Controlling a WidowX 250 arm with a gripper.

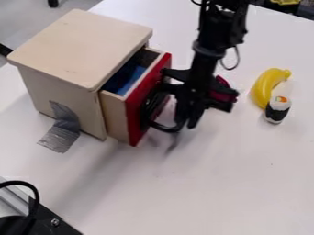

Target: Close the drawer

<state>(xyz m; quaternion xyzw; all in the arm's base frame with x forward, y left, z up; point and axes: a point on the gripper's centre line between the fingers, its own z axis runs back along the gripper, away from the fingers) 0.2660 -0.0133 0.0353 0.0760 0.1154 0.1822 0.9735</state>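
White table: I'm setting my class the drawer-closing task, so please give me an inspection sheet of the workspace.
Surface: white tabletop, pale shadows on it.
Job's things: wooden box; its red-fronted drawer partly open, something blue inside; grey tape runs from box to table.
Clutter: yellow banana beside a sushi-like piece.
Gripper: beside the drawer front; contact unclear.
Cables: thin loop by the arm; black cable lower left.
Surroundings: dark equipment, lower-left corner.
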